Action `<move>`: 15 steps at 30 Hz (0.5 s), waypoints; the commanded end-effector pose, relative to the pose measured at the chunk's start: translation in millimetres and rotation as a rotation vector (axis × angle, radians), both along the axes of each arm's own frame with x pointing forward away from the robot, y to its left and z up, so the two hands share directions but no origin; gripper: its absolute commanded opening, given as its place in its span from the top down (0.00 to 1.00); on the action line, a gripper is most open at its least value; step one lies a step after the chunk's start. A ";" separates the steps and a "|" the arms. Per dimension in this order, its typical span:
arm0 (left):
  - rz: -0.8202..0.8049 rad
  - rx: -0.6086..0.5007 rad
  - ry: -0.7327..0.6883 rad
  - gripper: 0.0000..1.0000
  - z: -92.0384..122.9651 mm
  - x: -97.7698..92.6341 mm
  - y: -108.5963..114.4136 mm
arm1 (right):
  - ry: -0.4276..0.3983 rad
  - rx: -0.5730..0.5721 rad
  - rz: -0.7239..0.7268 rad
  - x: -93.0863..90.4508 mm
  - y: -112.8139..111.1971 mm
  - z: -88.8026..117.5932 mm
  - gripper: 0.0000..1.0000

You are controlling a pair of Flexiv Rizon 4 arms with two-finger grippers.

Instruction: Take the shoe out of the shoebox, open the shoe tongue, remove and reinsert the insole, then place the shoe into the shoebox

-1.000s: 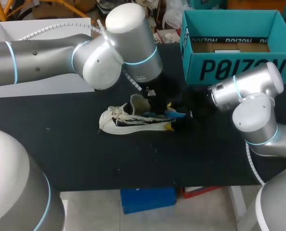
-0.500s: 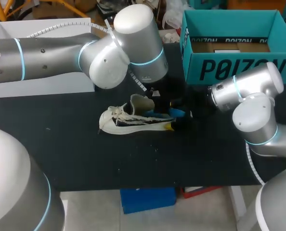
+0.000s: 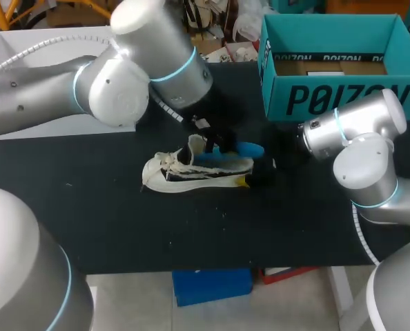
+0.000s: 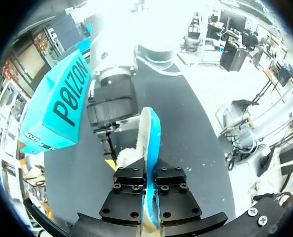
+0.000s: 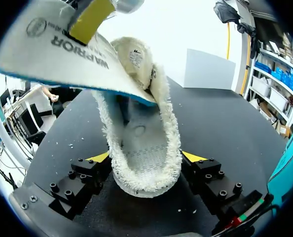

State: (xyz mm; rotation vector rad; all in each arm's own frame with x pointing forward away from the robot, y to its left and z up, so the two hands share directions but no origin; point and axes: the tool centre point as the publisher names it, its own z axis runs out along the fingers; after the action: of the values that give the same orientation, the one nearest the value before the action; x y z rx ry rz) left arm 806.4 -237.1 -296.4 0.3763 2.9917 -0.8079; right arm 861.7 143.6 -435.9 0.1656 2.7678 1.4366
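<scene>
The left gripper pinches the insole, half out of the shoe; pull it up slowly. The right gripper squeezes the shoe's heel and should hold tight.

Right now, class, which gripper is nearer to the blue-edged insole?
Left. The left gripper is shut on the insole above the shoe; the right gripper clasps the shoe's heel, under the insole.

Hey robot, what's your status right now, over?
Left gripper shut on the insole, held above the shoe. Right gripper shut on the shoe's heel, on the table. Shoebox open, nothing in the way.
</scene>
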 end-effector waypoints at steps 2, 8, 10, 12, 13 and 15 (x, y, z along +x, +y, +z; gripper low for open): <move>0.019 -0.173 0.038 1.00 41.3 -11.8 20.3 | 0.001 -0.003 -0.001 1.9 0.9 -2.2 1.00; 0.014 -0.330 0.106 1.00 80.4 -9.5 10.6 | 0.001 -0.003 -0.001 1.9 0.9 -2.2 1.00; 0.007 -0.392 0.127 1.00 95.6 -9.3 8.5 | 0.001 -0.003 -0.001 1.9 0.9 -2.2 1.00; 0.004 -0.466 0.163 1.00 109.6 -8.9 7.1 | 0.001 -0.003 -0.001 1.9 0.9 -2.2 1.00; -0.010 -0.509 0.187 1.00 116.9 -8.8 6.4 | 0.001 -0.003 -0.001 1.9 0.9 -2.2 1.00; -0.022 -0.598 0.232 1.00 130.4 -7.5 7.4 | 0.001 -0.003 -0.001 1.9 0.9 -2.2 1.00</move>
State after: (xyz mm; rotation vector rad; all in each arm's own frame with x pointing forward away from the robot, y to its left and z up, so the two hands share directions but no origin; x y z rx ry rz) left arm 795.2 -241.0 -173.6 0.2901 2.8381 -1.5178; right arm 861.7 143.6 -435.9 0.1656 2.7678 1.4365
